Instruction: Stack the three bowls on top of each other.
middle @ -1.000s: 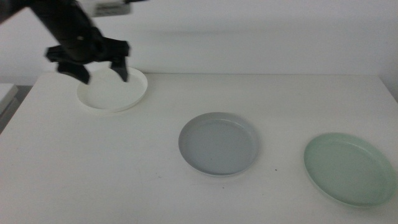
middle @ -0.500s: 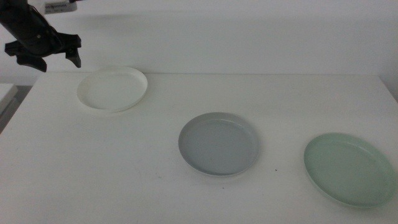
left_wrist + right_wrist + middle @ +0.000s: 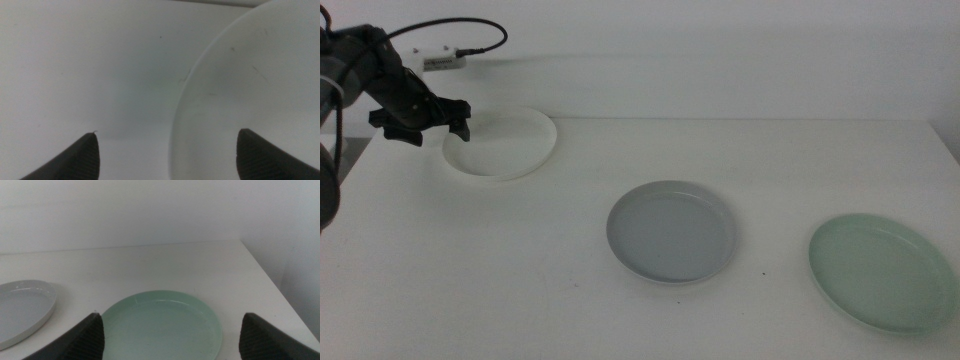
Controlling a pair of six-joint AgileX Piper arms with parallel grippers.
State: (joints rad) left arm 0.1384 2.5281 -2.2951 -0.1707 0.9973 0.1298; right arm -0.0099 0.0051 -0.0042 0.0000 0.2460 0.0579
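White bowl (image 3: 501, 143) upper left of frame; my left gripper (image 3: 421, 122) straddles its left rim, jaws spread wide, gripping nothing. Grey-blue bowl (image 3: 672, 231) centre, mint bowl (image 3: 883, 271) lower right. My right gripper (image 3: 172, 330), jaws wide apart, faces the mint bowl.

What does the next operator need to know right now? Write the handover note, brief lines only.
Left gripper: jaws open, at the far-left edge of the white bowl, straddling its rim in the wrist view; nothing held.
Right gripper: jaws open, empty, waiting out of the middle view, facing the mint green bowl.
Grey-blue bowl: mid-table, between the other two.
All three bowls sit apart on the table.
Done: nothing stacked.
Left: grasp the white bowl, then stack all three.
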